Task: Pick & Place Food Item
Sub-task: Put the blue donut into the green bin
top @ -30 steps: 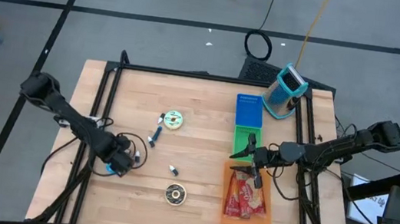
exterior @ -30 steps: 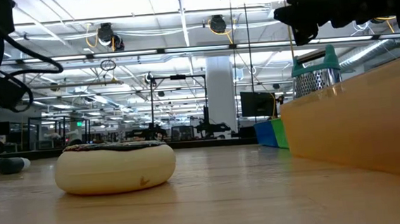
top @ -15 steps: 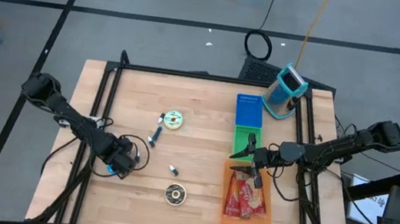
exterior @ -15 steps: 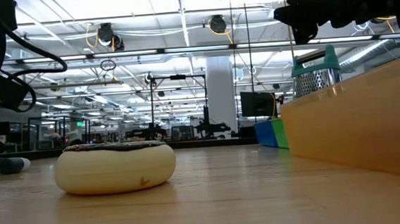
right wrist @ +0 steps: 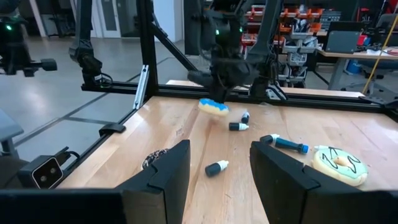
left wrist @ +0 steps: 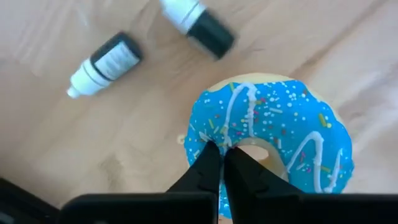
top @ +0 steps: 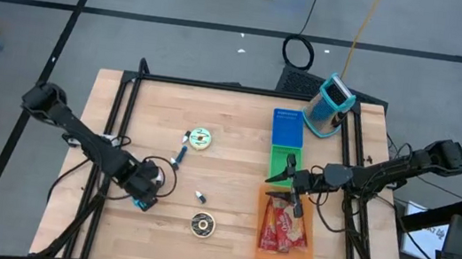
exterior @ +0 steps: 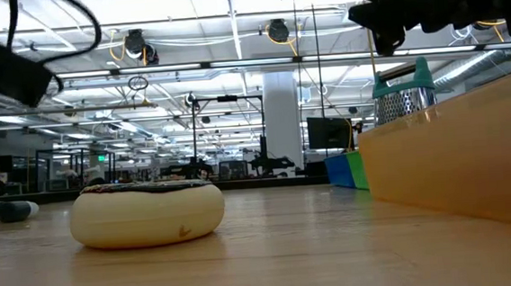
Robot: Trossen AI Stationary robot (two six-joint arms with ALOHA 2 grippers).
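Blue-iced doughnut (left wrist: 273, 140): left tool (left wrist: 222, 163) pinched shut on its rim; lift straight, slowly. Right tool (right wrist: 217, 165) waits open over the orange bin (top: 283, 254).

A teal-topped grater (top: 331, 104) stands at the bench's (top: 231, 129) far right corner (a black cable coil (top: 297, 51) lies on the floor beyond).

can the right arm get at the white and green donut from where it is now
Probably yes. The right gripper hangs open above the green bin, and the bare table between it and the white and green donut holds nothing tall; only the stretch might be limiting.
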